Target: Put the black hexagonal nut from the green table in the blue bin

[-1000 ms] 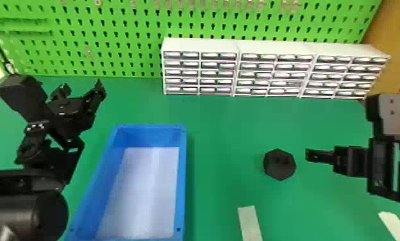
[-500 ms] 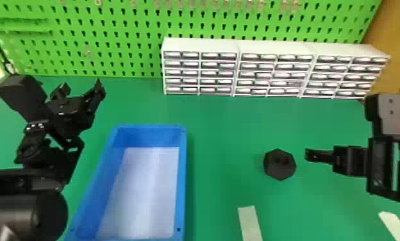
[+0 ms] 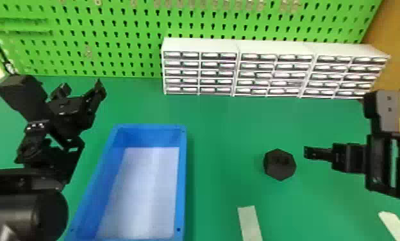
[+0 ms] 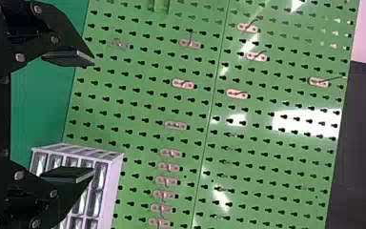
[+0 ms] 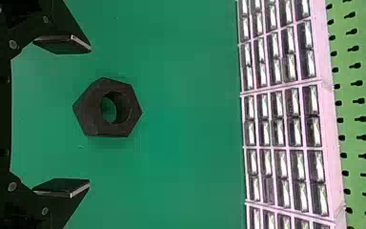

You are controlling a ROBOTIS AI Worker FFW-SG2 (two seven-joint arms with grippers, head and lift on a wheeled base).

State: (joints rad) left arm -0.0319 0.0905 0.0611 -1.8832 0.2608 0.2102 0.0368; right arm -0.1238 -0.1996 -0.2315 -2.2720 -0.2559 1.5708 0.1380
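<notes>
The black hexagonal nut (image 3: 279, 164) lies flat on the green table (image 3: 228, 141), to the right of the blue bin (image 3: 182, 179). Just right of the nut in the head view is my right gripper (image 3: 311, 152). In the right wrist view the same gripper (image 5: 89, 116) stands open, and the nut (image 5: 90, 112) shows between and slightly beyond its two fingers, touching neither. My left gripper (image 3: 82, 89) is parked above the table's left side, beyond the bin's left edge; in the left wrist view this gripper (image 4: 93, 117) is open with nothing between its fingers.
White drawer cabinets (image 3: 276, 48) line the table's back, in front of a green pegboard (image 3: 112, 38). A pale strip (image 3: 250, 222) lies on the table nearer than the nut, and another strip (image 3: 396, 226) is at the lower right.
</notes>
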